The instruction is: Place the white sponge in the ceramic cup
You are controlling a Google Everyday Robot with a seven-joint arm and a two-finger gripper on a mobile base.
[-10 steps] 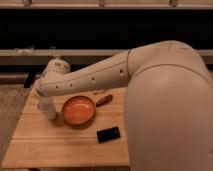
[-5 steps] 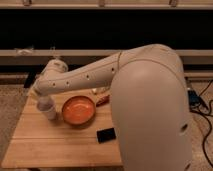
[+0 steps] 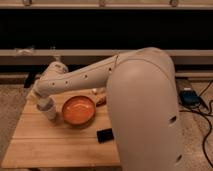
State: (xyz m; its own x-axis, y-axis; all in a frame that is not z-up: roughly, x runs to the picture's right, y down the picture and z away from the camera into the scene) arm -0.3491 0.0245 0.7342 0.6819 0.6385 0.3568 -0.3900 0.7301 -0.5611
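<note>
Most of the job looks done: the pincer (image 3: 44, 101) sits over the ceramic cup (image 3: 48, 110), grip unreadable, sponge unseen.

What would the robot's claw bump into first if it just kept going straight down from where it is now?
Most likely the ceramic cup. The claw sits at the arm's far end, directly over it at the wooden table's left side. Depth is hard to judge, so it could already be touching.

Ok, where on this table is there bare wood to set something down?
Bare wood runs along the near edge of the table, left of the black rectangle and in front of the orange dish. The back is crowded: the gripper sits over the ceramic cup at back left, just left of the dish.
</note>
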